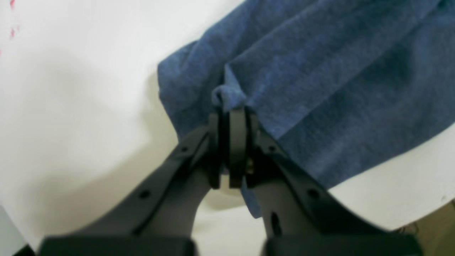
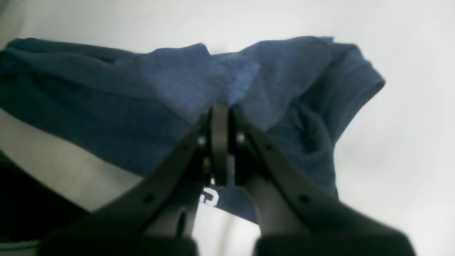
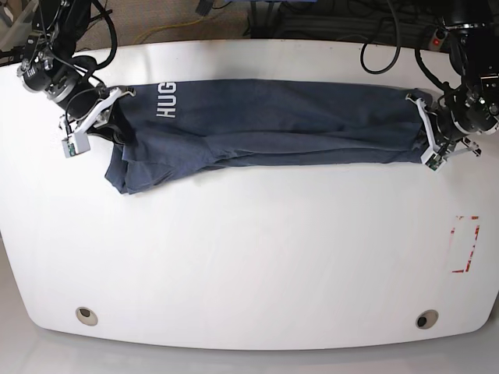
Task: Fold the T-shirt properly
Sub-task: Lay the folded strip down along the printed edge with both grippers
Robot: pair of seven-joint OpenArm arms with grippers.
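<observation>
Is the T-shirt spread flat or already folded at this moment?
Partly folded: the T-shirt lies as a long narrow band doubled lengthwise across the table, pinched at each end by the left gripper and right gripper.

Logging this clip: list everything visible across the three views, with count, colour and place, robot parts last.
Dark blue heathered short-sleeved T-shirt with white block lettering: one, stretched lengthwise across the far half of the table, a sleeve bunched at the base view's left end.
White oval table: one, fills the base view.
Round grommet holes: two, dark with pale rims, near the table's front edge, one each side.
Red dashed rectangle marking: one, on the table at the base view's right.
Cables: several, black, behind the far edge.
Left gripper: one, black, shut on the T-shirt's edge, base view's right.
Right gripper: one, black, shut on the T-shirt, base view's left.
</observation>
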